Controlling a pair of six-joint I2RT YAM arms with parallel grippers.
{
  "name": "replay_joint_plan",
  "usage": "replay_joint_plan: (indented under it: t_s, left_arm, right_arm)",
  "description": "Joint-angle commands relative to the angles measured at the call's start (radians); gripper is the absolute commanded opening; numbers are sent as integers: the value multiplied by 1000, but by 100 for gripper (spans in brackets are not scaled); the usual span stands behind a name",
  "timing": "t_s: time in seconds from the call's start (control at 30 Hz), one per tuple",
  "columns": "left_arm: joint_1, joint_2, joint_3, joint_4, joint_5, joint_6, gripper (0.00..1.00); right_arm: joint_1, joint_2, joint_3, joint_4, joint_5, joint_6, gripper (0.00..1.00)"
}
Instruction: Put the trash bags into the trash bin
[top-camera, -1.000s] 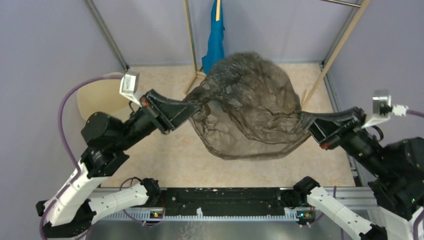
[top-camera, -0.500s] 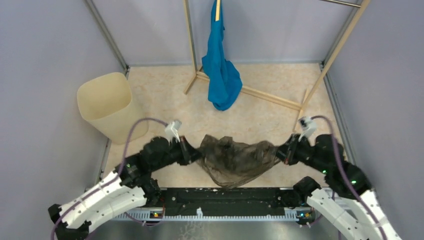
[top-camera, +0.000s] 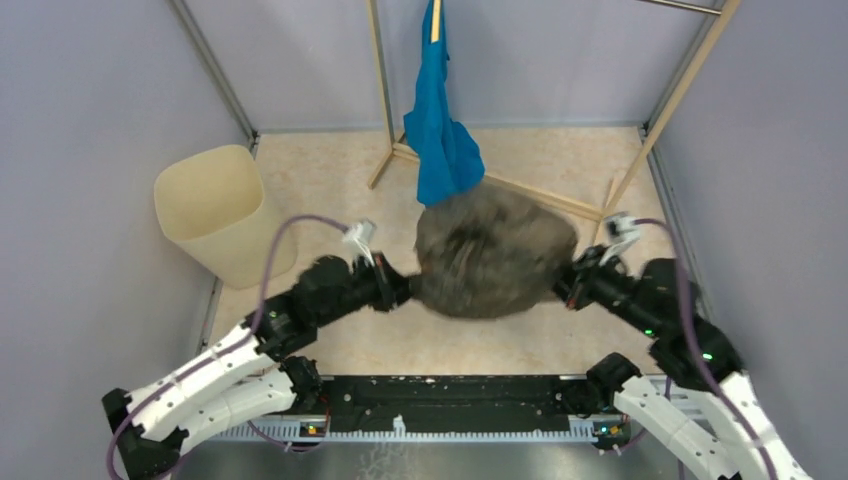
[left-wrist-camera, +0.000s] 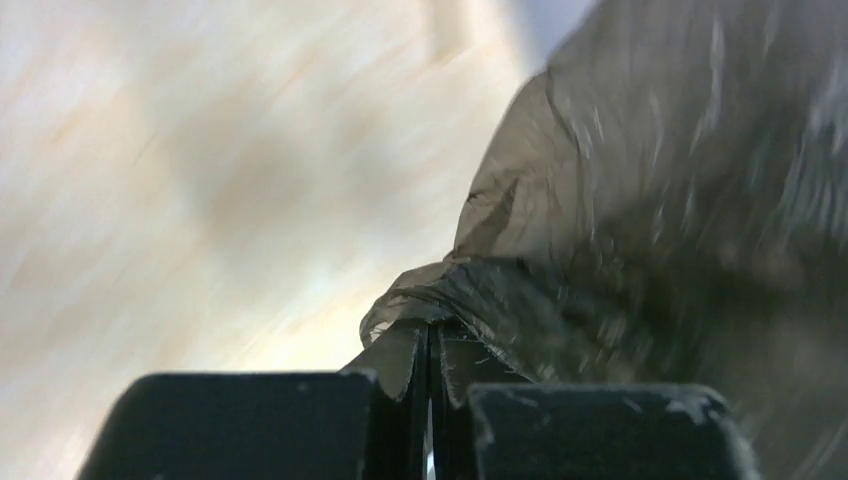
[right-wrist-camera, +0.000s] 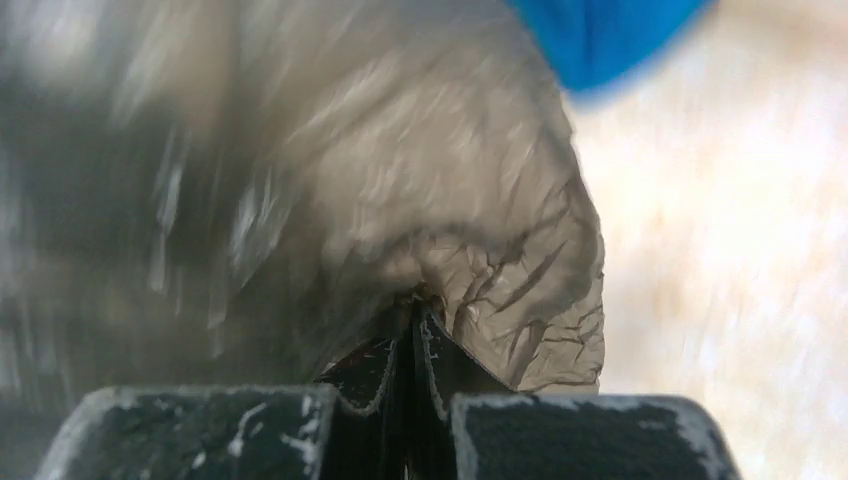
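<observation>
I see left claw (left-wrist-camera: 430, 345) and right claw (right-wrist-camera: 408, 335) pinching grey-brown film bag (top-camera: 495, 262); only overhead shows cream plastic bin (top-camera: 238, 248), ten o'clock.

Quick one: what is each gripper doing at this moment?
Left gripper: closed, pinching one edge of the trash bag.
Right gripper: closed, pinching the opposite edge of the same bag.

Even, soft light; the trash bag (top-camera: 495, 252) and both wrist views motion-blurred.
</observation>
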Motion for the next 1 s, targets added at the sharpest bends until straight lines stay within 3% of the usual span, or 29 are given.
replay_joint_plan:
  t_s: [0.0,0.1,0.17,0.23,0.33,0.43,0.5,0.6,0.73,0.83,0.97]
  left_arm:
    - [0,-123,-282,-219,-73,-188,0]
    - [0,-275,-307,-210,-60,-202,0]
    - [1,-300,-223,-165,-75,-152,0]
    - [0,-242,-70,-109,-71,-64,0]
    - [-1,-56,242,-181,-44,47,0]
    - [-1,75,409,-259,-41,102,0]
    - [-1,92,340,-275,-81,80,0]
    - [-1,52,91,-272,-140,-5,0]
    - [0,-100,-152,-349,-143,-182,0]
    - [1,-259,-161,-377,-207,-204,0]
    - [-1,-249,81,-262,-292,-49,0]
  right_arm:
    - [6,-111,-358,-21,-199,201,0]
    - [5,-222,-335,-10,-160,227,0]
    - [5,-149,-205,-53,-81,147,0]
    - [5,-19,-29,-100,-44,42,0]
    - [6,121,208,-139,-16,-44,0]
    - [6,131,228,-84,21,-43,0]
    - [5,115,144,-71,41,-29,0]
    - [6,75,-79,-78,25,34,0]
    - [6,-80,-373,-6,-175,195,0]
    - [5,-153,-323,-67,-73,190,0]
    - [5,15,-30,-109,18,22,0]
